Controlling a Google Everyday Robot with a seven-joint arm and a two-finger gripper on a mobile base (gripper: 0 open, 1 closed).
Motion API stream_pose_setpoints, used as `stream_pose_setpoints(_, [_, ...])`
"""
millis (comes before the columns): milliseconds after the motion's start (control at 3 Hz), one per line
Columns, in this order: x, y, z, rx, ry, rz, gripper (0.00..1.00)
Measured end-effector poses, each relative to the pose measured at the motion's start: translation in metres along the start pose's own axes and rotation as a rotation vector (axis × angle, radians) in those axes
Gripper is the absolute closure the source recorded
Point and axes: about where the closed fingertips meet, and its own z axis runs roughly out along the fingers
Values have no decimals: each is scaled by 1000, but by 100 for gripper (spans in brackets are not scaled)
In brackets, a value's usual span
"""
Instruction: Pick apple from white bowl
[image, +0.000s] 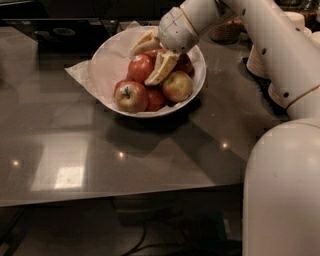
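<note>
Single view only. It sits high by the bulky white robot body (280, 190), tilted down and forward across the dark glossy tabletop (100, 150), fairly close. The wide white paper-lined bowl (201, 75) is upper centre. The cream two-finger gripper (141, 66) is inside it, with the white arm (270, 45) entering top right.

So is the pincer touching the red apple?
Cannot tell. The camera view shows the pincer overlapping the apple in the white bowl: no gap, but no plain contact either.
</note>
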Motion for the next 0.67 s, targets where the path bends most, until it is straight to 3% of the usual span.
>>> stream_pose_setpoints(667, [-33, 3, -32, 58, -10, -47, 100])
